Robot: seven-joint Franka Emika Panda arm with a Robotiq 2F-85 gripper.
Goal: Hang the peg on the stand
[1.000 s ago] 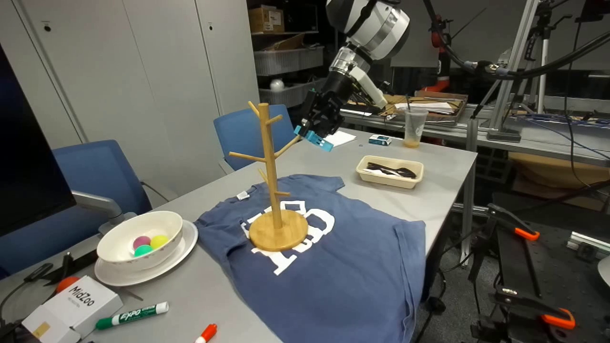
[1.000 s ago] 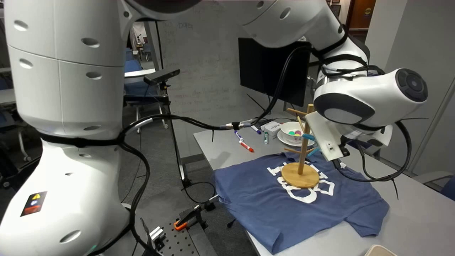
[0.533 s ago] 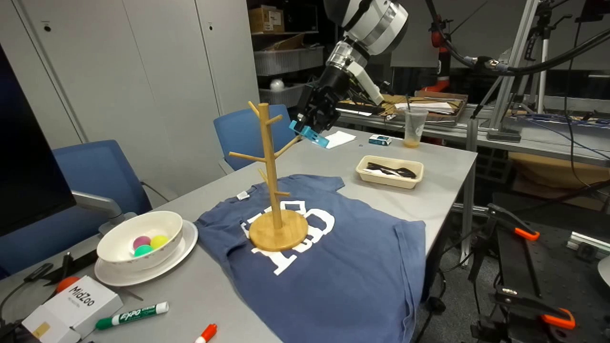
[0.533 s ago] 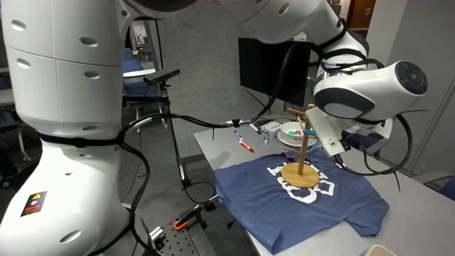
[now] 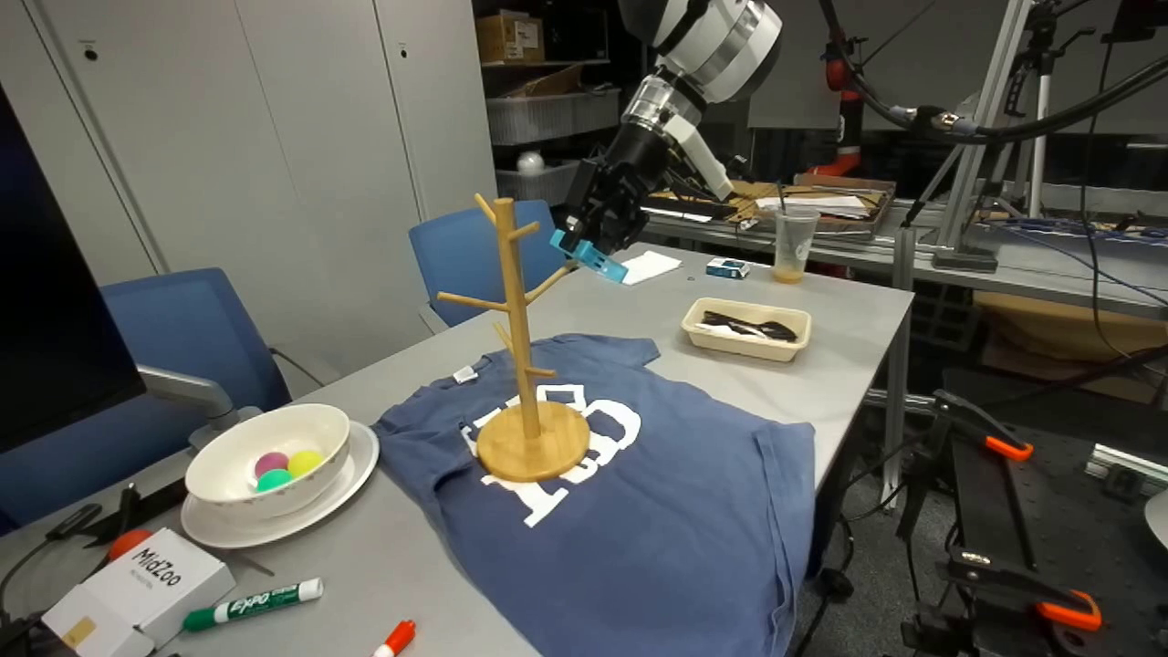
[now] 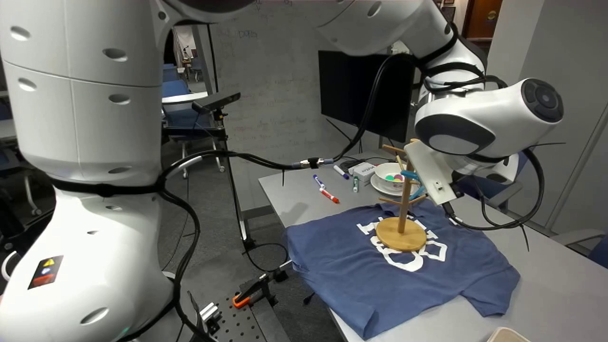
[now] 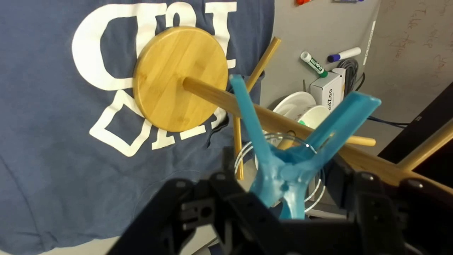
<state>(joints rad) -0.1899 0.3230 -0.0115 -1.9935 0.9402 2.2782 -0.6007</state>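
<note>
The gripper (image 7: 282, 179) has the peg (image 7: 287, 170) pinched between its dark fingers, the blue prongs spread apart in a V. In an exterior view the peg is up in the air beside the stand (image 5: 521, 347), right by the tip of a branch (image 5: 547, 283); whether the two touch I can't tell. The stand is upright, its round base (image 5: 558, 456) on a blue T-shirt (image 5: 675, 511) printed with big white letters (image 7: 86, 46) (the base covers part of them, so the word can't be read). On the table (image 5: 401, 538), the writing on a white box (image 5: 151, 584) is clear: MidZoo, with a smaller line underneath too tiny to make out; in the wrist view the name shows sideways. Just beside the box lies a green marker (image 5: 254, 604) whose label seems to read EXPO. A whiteboard (image 6: 270, 118) in an exterior view has faint handwriting, mostly unreadable, and in the same view the robot's arm (image 6: 80, 237) carries a sticker (image 6: 45, 271) with a yellow warning triangle above smaller blue and red marks.
</note>
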